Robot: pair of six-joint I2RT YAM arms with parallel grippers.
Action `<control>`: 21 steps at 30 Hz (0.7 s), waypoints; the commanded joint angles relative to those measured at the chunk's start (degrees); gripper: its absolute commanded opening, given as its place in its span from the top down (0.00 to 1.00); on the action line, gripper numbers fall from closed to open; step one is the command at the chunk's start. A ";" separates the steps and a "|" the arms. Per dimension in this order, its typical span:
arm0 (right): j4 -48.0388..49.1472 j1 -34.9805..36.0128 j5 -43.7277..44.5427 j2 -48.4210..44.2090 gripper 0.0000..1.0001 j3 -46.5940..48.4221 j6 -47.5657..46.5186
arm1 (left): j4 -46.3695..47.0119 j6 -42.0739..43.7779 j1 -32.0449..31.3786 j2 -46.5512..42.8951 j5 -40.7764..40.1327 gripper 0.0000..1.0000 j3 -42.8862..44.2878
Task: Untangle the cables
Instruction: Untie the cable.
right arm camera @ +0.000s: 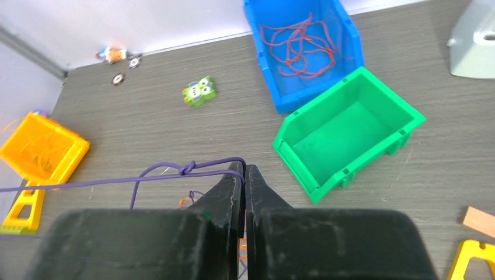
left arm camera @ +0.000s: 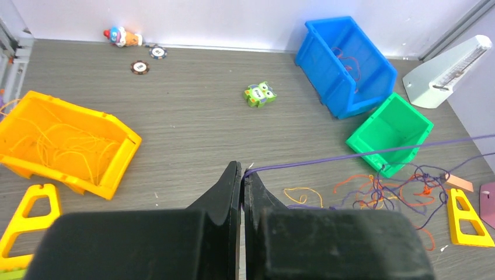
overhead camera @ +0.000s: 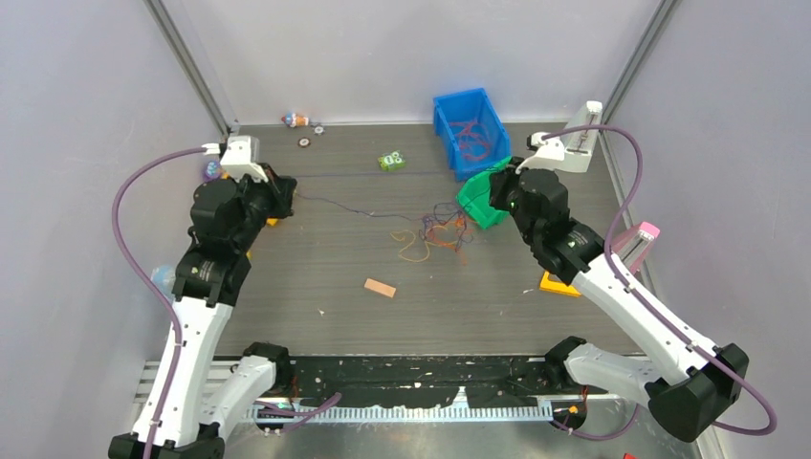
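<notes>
Cables [overhead camera: 438, 234]: orange, red and purple tangle at the middle of the table [overhead camera: 325, 287], beside the green bin [overhead camera: 481, 201]; one purple strand [left arm camera: 350, 156] pinched taut between the clenched left gripper [left arm camera: 241, 175] and the clenched right gripper [right arm camera: 244, 172], apparently to draw it free.

1. A dark grey, wood-grain tabletop [overhead camera: 344, 277] is filling the middle of the top view, its grain running left to right.
2. A plain pale grey back wall panel [overhead camera: 402, 57] is rising from the far edge, with matching side panels standing at the left [overhead camera: 67, 115] and right [overhead camera: 736, 115].
3. Two slim grey metal corner posts [overhead camera: 188, 67] [overhead camera: 639, 57] are slanting up where the panels are meeting.
4. A scuffed black strip [overhead camera: 421, 371] is lying along the near edge, with a pale toothed rail [overhead camera: 440, 412] running just below it.
5. Soft, even light is falling, casting only faint shadows.
</notes>
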 commanded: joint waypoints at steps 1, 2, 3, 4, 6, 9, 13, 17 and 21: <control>1.26 -3.07 -6.34 -3.27 0.95 2.87 -5.44 | 0.67 3.18 2.88 -0.69 -4.88 1.00 3.84; 3.60 -3.08 -15.88 -3.23 0.95 3.26 -6.99 | 1.80 2.30 2.90 -0.28 -1.01 1.00 3.93; 5.58 -3.01 -20.66 -3.12 0.94 4.11 -7.64 | 2.81 1.43 2.88 0.18 2.14 1.00 4.02; 6.37 -2.74 -28.71 -2.66 0.88 4.58 -7.63 | 3.60 0.58 2.91 0.59 4.14 1.00 4.42; 7.37 -2.25 -34.96 -1.95 0.60 5.47 -6.85 | 5.07 -0.81 2.89 1.28 6.94 1.00 6.10; 6.79 -2.10 -37.14 -1.52 0.22 3.65 -5.49 | 7.80 -2.64 2.86 2.54 13.45 1.00 9.75; 8.87 -2.18 -38.91 -1.85 0.06 -1.01 -5.15 | 13.92 -7.53 0.91 5.99 27.27 1.00 12.92; 13.97 -0.69 -49.68 1.49 0.04 -2.12 -7.14 | 10.89 -2.14 -6.02 9.40 29.93 1.00 17.15; 14.63 6.08 -47.48 5.04 0.03 0.32 -13.63 | 6.44 1.99 -9.75 11.62 29.75 1.00 23.07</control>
